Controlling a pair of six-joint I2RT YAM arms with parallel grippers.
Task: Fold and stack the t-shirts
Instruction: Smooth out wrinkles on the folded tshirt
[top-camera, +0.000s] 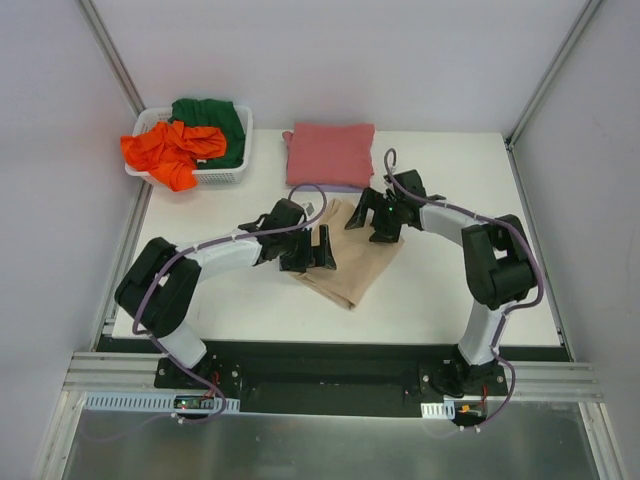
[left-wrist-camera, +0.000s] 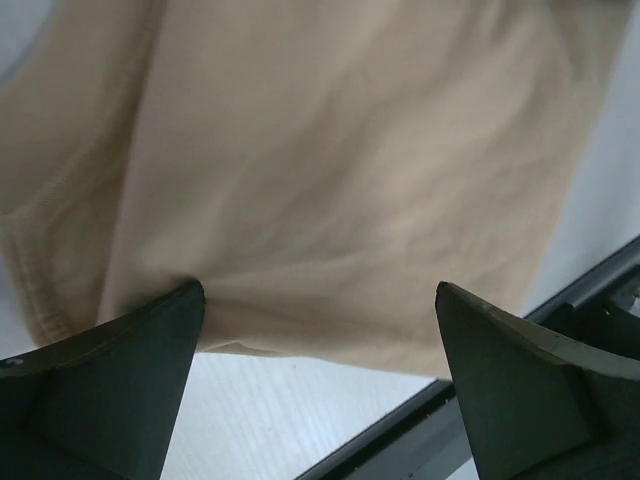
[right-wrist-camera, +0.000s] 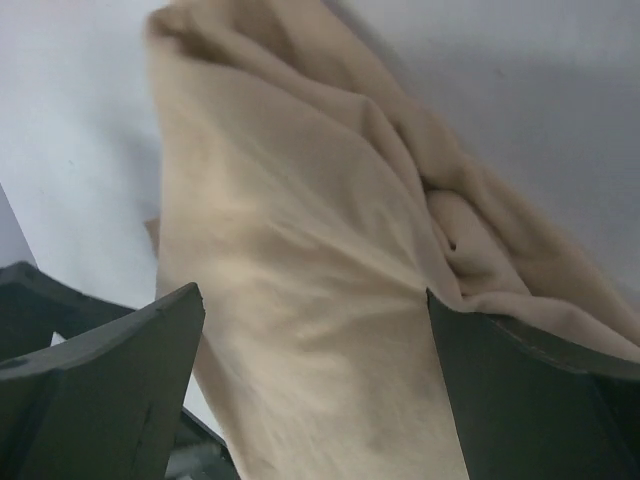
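A tan-beige t-shirt (top-camera: 352, 268) lies partly folded on the white table, between the two arms. My left gripper (top-camera: 312, 254) stands open at its left edge and my right gripper (top-camera: 377, 220) stands open at its upper right. In the left wrist view the tan cloth (left-wrist-camera: 330, 170) lies flat past the open gripper (left-wrist-camera: 320, 290), with nothing held. The right wrist view shows the open gripper (right-wrist-camera: 312, 293) over rumpled tan cloth (right-wrist-camera: 320, 250). A folded pinkish-red t-shirt (top-camera: 330, 154) lies behind. Orange (top-camera: 172, 150) and dark green (top-camera: 214, 122) t-shirts fill the basket.
The white slotted basket (top-camera: 238, 166) stands at the table's back left corner. The table's dark front edge (left-wrist-camera: 470, 415) runs well in front of my left gripper. Grey walls enclose the left, back and right sides.
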